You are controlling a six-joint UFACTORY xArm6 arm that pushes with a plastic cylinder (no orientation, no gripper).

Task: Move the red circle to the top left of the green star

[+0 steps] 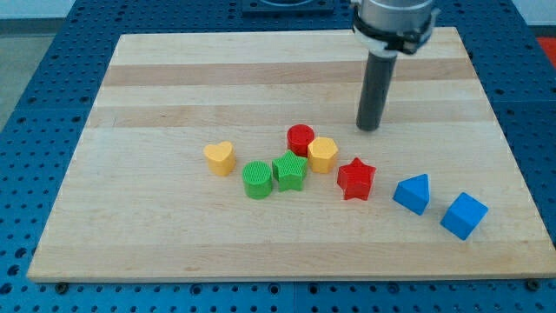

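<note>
The red circle (301, 139) stands on the wooden board (174, 87), just above and to the right of the green star (288, 171), touching or nearly touching it. A yellow hexagon (322, 155) sits against the red circle's right side. My tip (369, 128) rests on the board to the right of the red circle and slightly above it, about a block's width from the yellow hexagon, touching no block.
A green circle (257, 179) touches the green star's left side. A yellow heart (220, 158) lies farther left. A red star (355, 179) sits right of the cluster. A blue triangle (413, 193) and a blue cube (463, 216) lie at the lower right.
</note>
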